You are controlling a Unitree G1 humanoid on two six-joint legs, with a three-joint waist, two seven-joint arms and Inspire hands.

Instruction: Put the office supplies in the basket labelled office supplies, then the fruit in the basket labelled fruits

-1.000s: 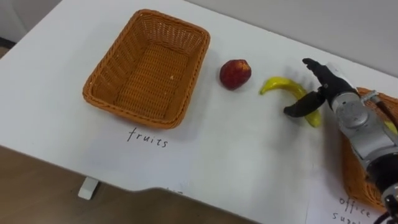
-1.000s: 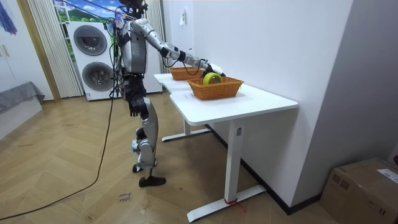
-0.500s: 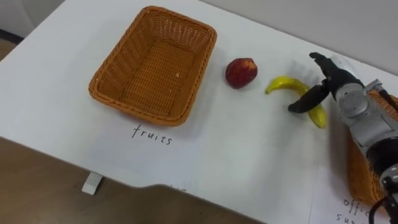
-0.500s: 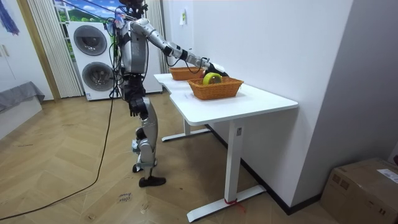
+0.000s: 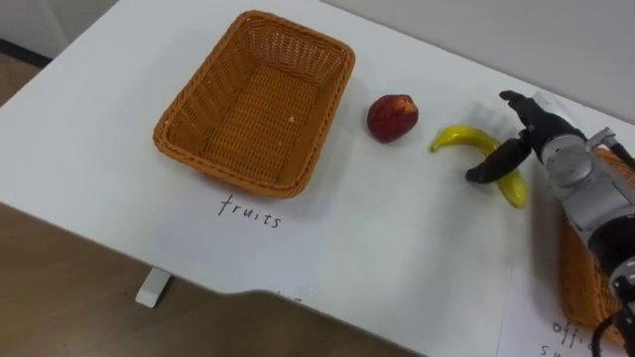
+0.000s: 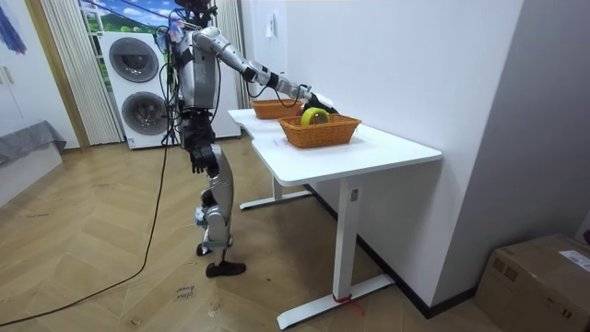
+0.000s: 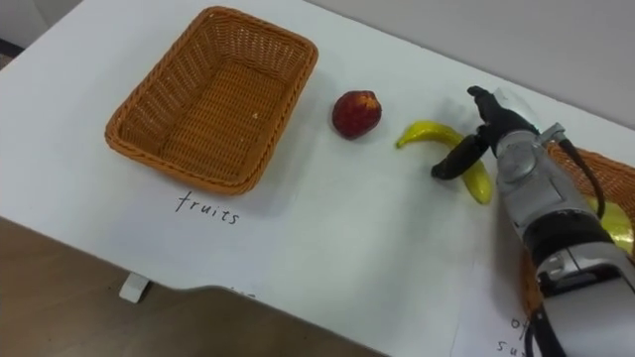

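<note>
Two fruits lie loose on the white table, both outside the baskets.

1. Banana: yellow, curved and smooth. It lies under my right hand, which is spread wide and holds nothing. My dark thumb crosses its middle on the near side, and my fingers reach past it on the far side. I cannot tell whether the thumb touches the peel. The stem end and the lower tip stick out on either side of the thumb, and the stretch beneath it is hidden.

2. Red fruit: round and glossy, with a dimple on top. It sits between the banana and the fruit basket, apart from both and well clear of my fingers.

3. Fruit basket: a rectangular tray of tan woven wicker with sloped walls. A hand-lettered label reading "fruits" lies on the table just in front of it.

4. Office basket: the same weave, largely covered by my forearm in the eye views. A yellow-green rounded item rests inside, too small to identify. Its own label is cut off at the picture's edge.

5. Left hand: hangs by my hip as I stand at the table's long side.
</note>
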